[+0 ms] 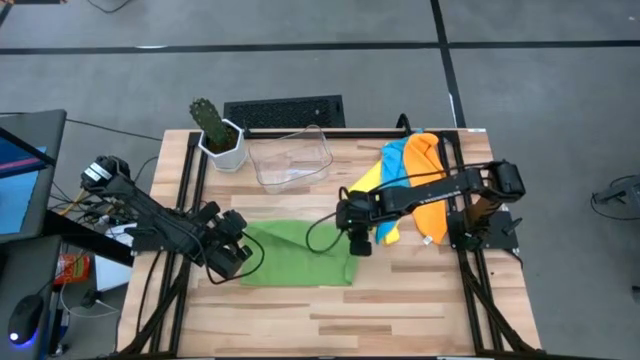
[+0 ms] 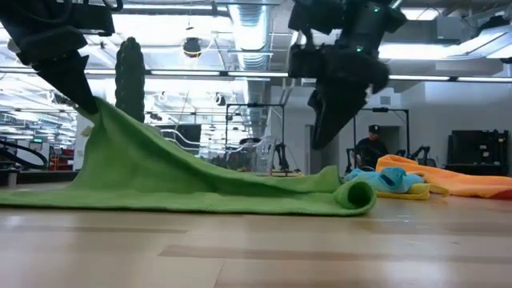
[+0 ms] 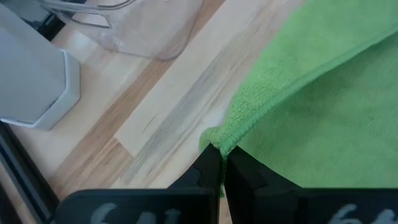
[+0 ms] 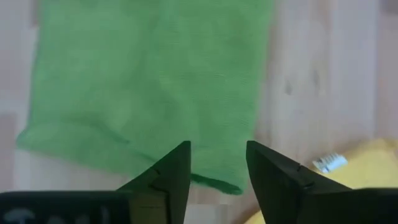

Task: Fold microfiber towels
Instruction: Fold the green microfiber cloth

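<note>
The green microfiber towel (image 1: pixel 298 255) lies at lower centre of the high view. Its left corner is pinched and lifted by the left gripper (image 1: pixel 236 256); the right gripper (image 1: pixel 358 243) hangs parted, empty, above its right edge. The raised corner should be carried across squarely, edges matched.

A green towel (image 2: pixel 184 188) lies across the wooden desk (image 2: pixel 256 248), its one end lifted high by the left pincer (image 2: pixel 80 100), whose dark fingers are clamped on the raised corner. From there the cloth slopes down to the desk, ending in a small rolled fold. The right pincer (image 2: pixel 324 132) hangs above that far end, clear of the cloth. Just beyond the fold lie a light blue towel (image 2: pixel 384 180), a yellow towel (image 2: pixel 404 192) and an orange towel (image 2: pixel 456 178), heaped together. A tall cactus (image 2: pixel 130 76) stands behind the green slope. A person (image 2: pixel 370 148) sits in the room beyond
</note>
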`<state>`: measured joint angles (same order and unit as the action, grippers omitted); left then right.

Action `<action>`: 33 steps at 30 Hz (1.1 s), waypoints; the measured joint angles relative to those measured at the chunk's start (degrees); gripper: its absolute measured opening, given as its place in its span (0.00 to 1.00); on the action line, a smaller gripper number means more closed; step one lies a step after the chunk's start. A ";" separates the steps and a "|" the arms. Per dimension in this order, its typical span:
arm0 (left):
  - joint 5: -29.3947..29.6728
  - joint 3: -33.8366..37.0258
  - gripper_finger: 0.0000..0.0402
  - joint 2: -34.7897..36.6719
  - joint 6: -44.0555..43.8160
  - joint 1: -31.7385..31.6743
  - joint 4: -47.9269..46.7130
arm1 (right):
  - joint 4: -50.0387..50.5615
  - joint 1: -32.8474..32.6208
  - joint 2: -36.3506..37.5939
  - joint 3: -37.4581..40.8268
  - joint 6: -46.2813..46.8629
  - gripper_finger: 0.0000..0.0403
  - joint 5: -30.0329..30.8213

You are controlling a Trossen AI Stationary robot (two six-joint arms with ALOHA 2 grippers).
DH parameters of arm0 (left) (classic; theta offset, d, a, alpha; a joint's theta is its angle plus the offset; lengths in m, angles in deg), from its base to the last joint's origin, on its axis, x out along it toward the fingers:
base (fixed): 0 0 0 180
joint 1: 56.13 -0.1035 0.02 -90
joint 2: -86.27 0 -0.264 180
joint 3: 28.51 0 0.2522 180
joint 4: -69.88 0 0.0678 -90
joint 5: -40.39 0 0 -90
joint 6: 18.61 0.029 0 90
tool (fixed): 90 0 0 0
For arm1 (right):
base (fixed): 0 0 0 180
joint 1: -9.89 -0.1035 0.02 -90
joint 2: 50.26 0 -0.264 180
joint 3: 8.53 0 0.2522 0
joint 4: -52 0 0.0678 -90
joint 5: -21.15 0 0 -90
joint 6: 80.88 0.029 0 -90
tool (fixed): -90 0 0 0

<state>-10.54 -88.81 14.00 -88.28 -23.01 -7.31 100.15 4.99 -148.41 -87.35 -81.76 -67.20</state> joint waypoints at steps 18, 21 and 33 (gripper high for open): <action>0.81 -0.02 0.00 0.01 -0.20 -0.02 0.13 | -1.48 -10.87 -2.53 -0.10 -28.30 0.47 7.73; 0.81 -0.02 0.00 0.01 -0.20 -0.02 0.29 | -1.52 -10.87 -4.60 -0.33 -28.72 0.47 7.77; 0.63 -0.15 0.00 0.00 -0.20 -0.40 1.59 | -0.89 -11.12 -8.02 -0.38 -29.05 0.46 11.96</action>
<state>-9.90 -88.97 14.00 -88.48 -23.41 -5.71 99.26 -6.13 -156.43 -87.72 -110.81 -55.24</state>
